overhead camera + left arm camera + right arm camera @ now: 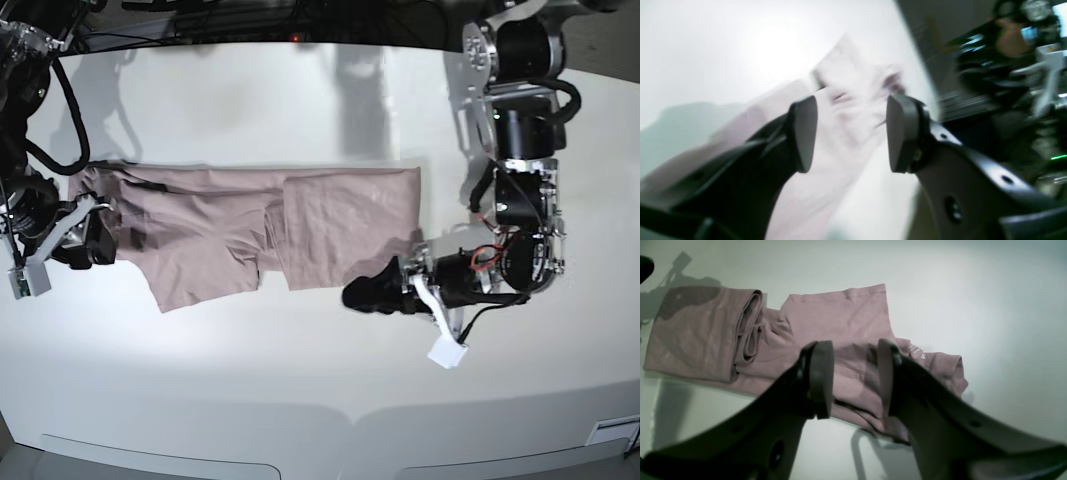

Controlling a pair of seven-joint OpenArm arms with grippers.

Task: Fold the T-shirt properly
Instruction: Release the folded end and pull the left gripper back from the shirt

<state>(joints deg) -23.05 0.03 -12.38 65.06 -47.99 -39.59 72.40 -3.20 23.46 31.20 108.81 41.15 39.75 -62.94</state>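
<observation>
The dusty pink T-shirt [330, 225] lies flat across the white table, folded into a long band with one layer lapped over the middle. My left gripper [362, 293] is open just off the shirt's near right corner. In the blurred left wrist view its jaws [851, 133] stand wide apart above pale fabric [813, 200], holding nothing. My right gripper [103, 240] is at the shirt's left end. In the right wrist view it [853, 380] is open over wrinkled fabric [840, 316], with the ribbed neck [748, 330] to the right.
The white table [300, 390] stretches wide in front of the shirt. Its edge shows in the left wrist view, with dark equipment [1007, 83] beyond. Cables [250, 20] lie along the table's back edge.
</observation>
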